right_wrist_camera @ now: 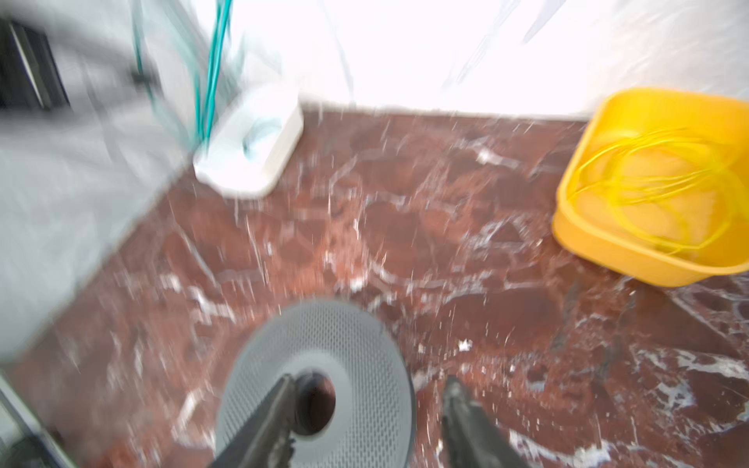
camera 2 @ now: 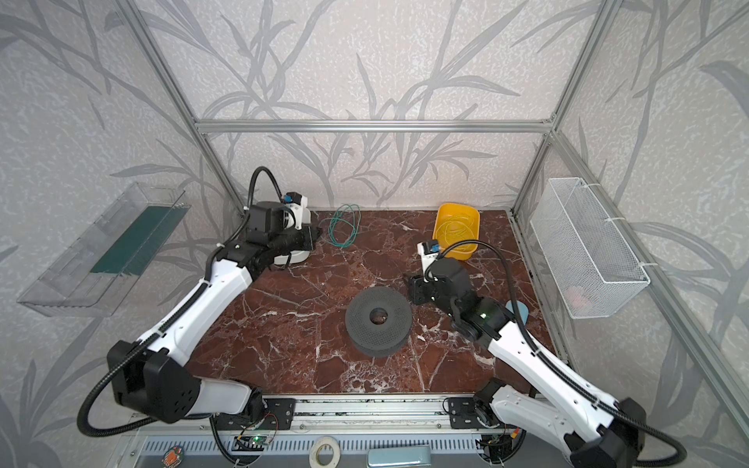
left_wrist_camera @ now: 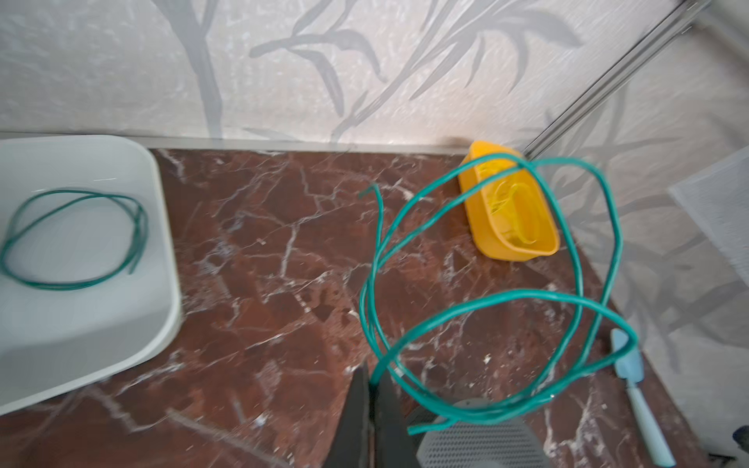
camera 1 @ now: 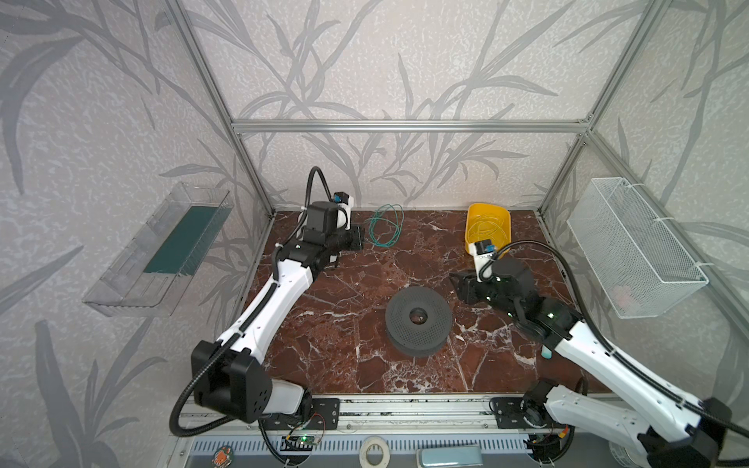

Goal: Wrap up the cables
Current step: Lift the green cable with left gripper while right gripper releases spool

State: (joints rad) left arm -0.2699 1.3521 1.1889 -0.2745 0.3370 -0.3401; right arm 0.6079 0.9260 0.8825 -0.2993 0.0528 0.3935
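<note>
Two arms | left gripper (left_wrist_camera: 373, 375) pinched shut on green cable (left_wrist_camera: 527, 293), loops dangling upper centre in both top views | spool (camera 1: 437, 312) lies lower centre, mid-frame | right gripper (right_wrist_camera: 369, 381) jaws apart, empty, nearer spool

Papered walls (camera 1: 405, 60) around a marble tabletop (camera 1: 336, 332).
The grey paper bears darker leaf sprays, set behind an aluminium frame (camera 1: 409, 126). The marble is red-brown with white veins. A clear shelf (camera 1: 121, 291) hangs on the left wall, a white wire basket (camera 1: 632, 243) on the right. Light is even and soft.
</note>
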